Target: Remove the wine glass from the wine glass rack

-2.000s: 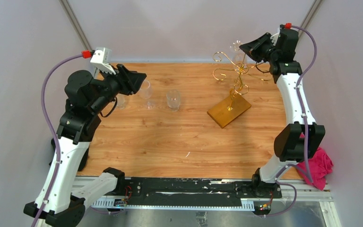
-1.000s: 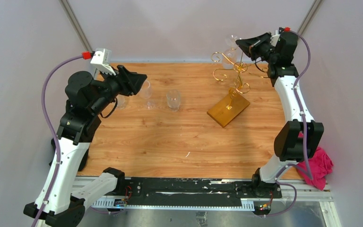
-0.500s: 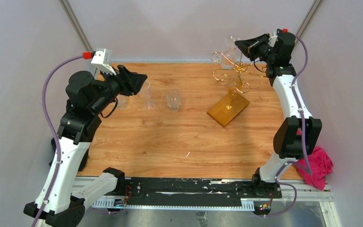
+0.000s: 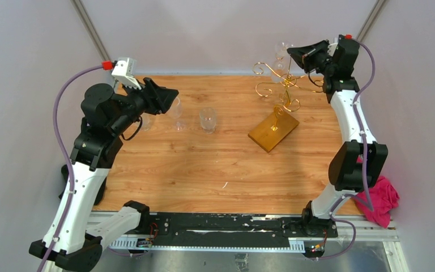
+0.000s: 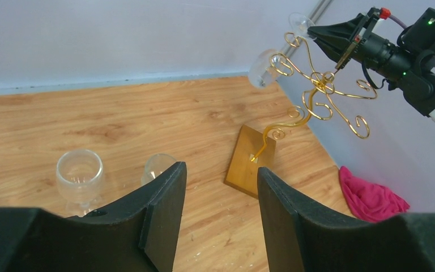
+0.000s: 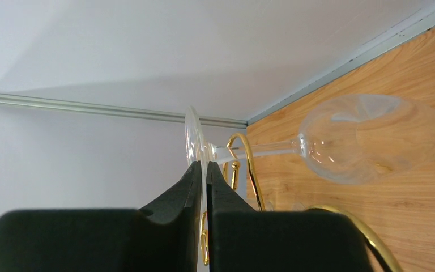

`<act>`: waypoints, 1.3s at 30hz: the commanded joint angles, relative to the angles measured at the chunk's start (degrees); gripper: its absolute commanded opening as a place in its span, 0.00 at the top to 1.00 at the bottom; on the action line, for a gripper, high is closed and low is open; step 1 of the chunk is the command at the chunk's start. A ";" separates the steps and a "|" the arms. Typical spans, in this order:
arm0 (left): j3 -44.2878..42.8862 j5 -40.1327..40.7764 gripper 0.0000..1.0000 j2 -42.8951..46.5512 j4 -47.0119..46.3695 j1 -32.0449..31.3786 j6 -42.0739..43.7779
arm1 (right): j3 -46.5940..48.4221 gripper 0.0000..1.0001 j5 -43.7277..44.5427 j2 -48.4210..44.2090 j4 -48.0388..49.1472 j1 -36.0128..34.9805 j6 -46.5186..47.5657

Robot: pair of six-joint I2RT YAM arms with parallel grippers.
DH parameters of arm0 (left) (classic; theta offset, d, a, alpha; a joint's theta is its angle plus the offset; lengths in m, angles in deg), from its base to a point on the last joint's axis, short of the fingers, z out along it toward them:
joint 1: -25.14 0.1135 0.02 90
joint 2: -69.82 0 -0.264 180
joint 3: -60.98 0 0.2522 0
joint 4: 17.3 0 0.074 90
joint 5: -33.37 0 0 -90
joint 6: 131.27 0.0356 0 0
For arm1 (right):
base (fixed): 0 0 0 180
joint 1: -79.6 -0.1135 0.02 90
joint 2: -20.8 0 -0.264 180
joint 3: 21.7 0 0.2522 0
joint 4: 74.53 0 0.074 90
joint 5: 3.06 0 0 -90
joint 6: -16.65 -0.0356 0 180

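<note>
The gold wire wine glass rack (image 4: 284,90) stands on its amber base (image 4: 273,132) at the back right of the table. A clear wine glass (image 4: 279,57) hangs at its top. In the right wrist view its bowl (image 6: 368,139) points right, and its stem crosses a gold curl (image 6: 249,164). My right gripper (image 4: 290,52) is shut on the glass's thin foot (image 6: 193,136), gripping its edge. My left gripper (image 4: 167,97) is open and empty, held high over the table's left, far from the rack (image 5: 317,90).
Three clear glasses stand on the table at the back left (image 4: 174,107), (image 4: 208,119), (image 4: 145,120). A pink cloth (image 4: 380,198) lies off the table's right edge. Grey walls stand close behind and to the right of the rack.
My right gripper moved slightly left and up with the glass's foot in it, then shifted back right. The left arm has barely moved.
</note>
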 commanded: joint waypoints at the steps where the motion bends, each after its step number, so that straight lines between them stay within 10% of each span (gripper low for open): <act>1: 0.28 -1.78 0.45 -0.13 -0.44 -0.30 0.03 | 2.24 1.00 1.16 -3.39 0.28 1.59 1.73; 39: 1.64 -3.60 0.26 0.16 -3.67 -0.30 -2.22 | 2.11 1.00 -5.52 -8.39 -2.61 -6.04 3.69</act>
